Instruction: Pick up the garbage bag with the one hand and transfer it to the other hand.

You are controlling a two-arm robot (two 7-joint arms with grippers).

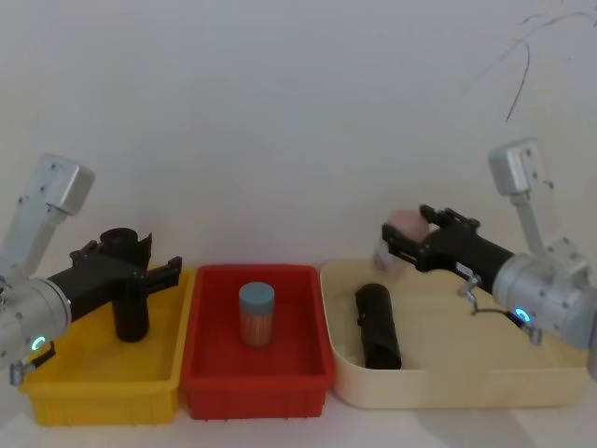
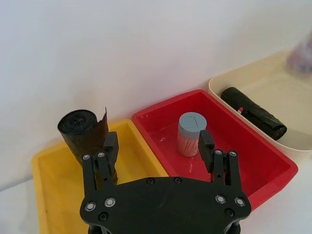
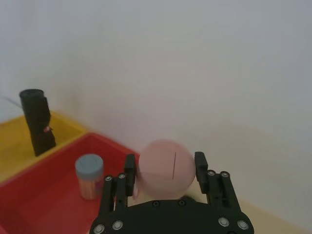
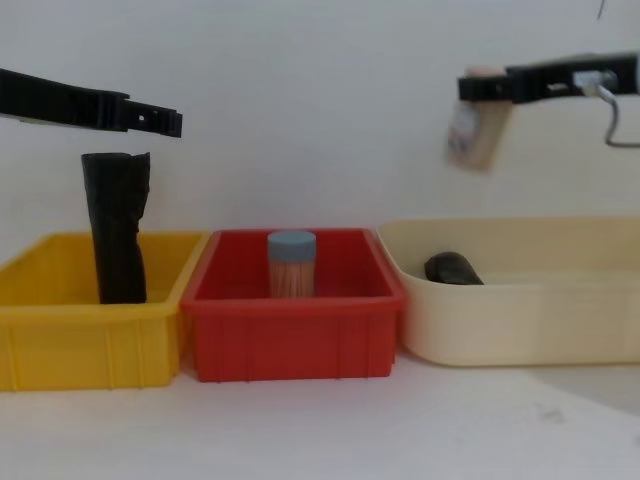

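Note:
The garbage bag (image 1: 131, 297) is a tall black roll standing upright at the back of the yellow bin (image 1: 103, 383). It also shows as the garbage bag (image 4: 117, 228) and the garbage bag (image 3: 37, 119), with a small red label on its side. My left gripper (image 1: 160, 259), on the green-ringed arm, hangs open and empty just above and beside the roll's top; in the left wrist view the left gripper (image 2: 158, 144) has the bag (image 2: 84, 131) past one finger. My right gripper (image 1: 410, 227), on the blue-ringed arm, is shut on a pale pink object (image 3: 165, 166) held above the beige bin (image 1: 448, 383).
A red bin (image 1: 256, 369) in the middle holds a blue-lidded jar (image 1: 256, 315). A second black roll (image 1: 378, 325) lies flat in the beige bin. The three bins stand side by side against a white wall.

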